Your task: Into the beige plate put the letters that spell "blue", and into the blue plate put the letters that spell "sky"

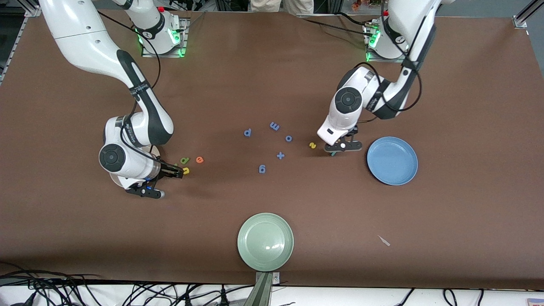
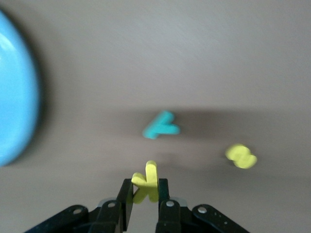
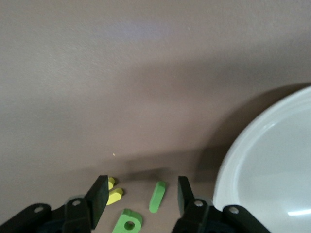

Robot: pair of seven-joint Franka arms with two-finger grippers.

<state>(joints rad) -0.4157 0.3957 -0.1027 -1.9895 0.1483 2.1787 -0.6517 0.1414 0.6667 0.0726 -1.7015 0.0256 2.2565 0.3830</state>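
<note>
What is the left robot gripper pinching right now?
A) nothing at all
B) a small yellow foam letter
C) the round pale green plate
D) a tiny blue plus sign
B. In the left wrist view the left gripper is shut on a small yellow foam letter, while the teal foam letter and another yellow foam letter lie on the brown table, not held.

Readable signs are the foam characters lying on the table point(image 1: 272, 76): blue "p" point(image 1: 247, 132), "m" point(image 1: 274, 126), "o" point(image 1: 288, 138), "6" point(image 1: 262, 169) and a plus sign point(image 1: 280, 155); orange "e" point(image 1: 199, 160). Lettering on the arm links is illegible.
</note>
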